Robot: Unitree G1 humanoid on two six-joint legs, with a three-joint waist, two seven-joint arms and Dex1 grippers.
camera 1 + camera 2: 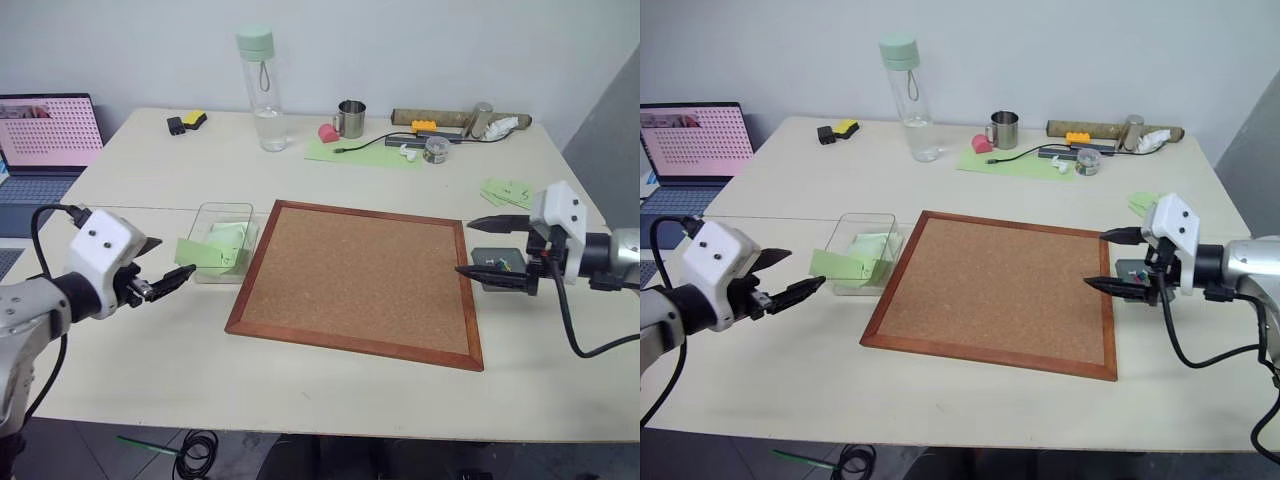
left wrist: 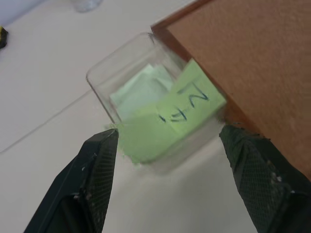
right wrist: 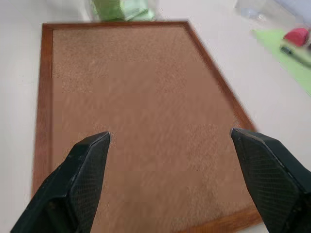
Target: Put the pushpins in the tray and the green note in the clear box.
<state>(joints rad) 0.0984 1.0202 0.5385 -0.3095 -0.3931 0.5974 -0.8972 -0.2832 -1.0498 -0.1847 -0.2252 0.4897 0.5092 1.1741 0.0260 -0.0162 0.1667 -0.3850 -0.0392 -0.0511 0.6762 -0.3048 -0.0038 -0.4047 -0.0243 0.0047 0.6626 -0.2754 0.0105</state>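
My left hand (image 1: 170,283) stood partly open and empty, the green note (image 1: 205,256) just ahead of its fingertips, draped over the near wall of the clear box (image 1: 228,213). I judged a gentle nudge would seat it fully.

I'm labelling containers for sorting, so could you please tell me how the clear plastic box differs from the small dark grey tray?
The clear plastic box is transparent and larger; the small dark grey tray is opaque and smaller. The box lies at the wood-framed corkboard's left edge and holds green paper notes; the tray lies at its right edge. Both are rectangular.
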